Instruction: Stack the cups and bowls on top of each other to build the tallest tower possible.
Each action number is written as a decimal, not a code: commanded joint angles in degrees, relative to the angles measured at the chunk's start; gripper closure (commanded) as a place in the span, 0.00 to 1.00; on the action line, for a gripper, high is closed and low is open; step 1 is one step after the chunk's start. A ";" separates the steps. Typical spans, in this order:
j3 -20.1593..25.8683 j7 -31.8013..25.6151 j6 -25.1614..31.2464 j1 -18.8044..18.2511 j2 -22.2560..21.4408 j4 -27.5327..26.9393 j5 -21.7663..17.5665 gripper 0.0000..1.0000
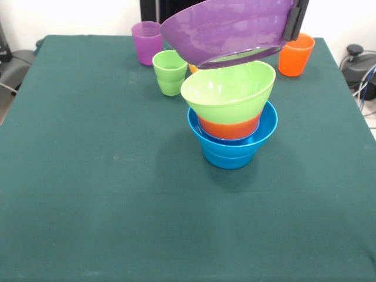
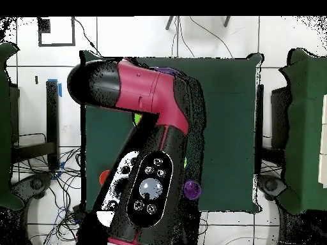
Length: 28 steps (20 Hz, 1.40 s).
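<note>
Farther from me than the cups, mid-counter (image 1: pixel 88 205), stands the tower (image 1: pixel 232 120): a blue bowl (image 1: pixel 229 150) at the bottom, an orange bowl (image 1: pixel 229 127) nested in it, a lime green bowl (image 1: pixel 229 94) on top. Just above, tilted, hangs the large purple bowl (image 1: pixel 229 29), its rim pinched at three o'clock by the pincer (image 1: pixel 295 20). I judge it needs levelling and centring before lowering. At eleven o'clock wait the green cup (image 1: pixel 170 71) and purple cup (image 1: pixel 147 41); at one o'clock the orange cup (image 1: pixel 295 54). Nothing blocks the descent.

Front camera facing the robot across table (image 1: pixel 88 194); overhead straight down.
</note>
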 commanded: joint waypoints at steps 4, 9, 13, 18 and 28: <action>1.44 12.94 0.60 0.85 1.85 6.22 1.08 1.00; 0.46 12.21 2.04 1.35 2.62 6.29 0.58 1.00; -0.10 12.62 1.30 1.82 3.10 6.98 0.81 1.00; 0.37 13.80 1.20 2.30 3.22 8.48 2.34 1.00; 0.38 14.05 4.25 2.97 5.43 9.05 4.73 1.00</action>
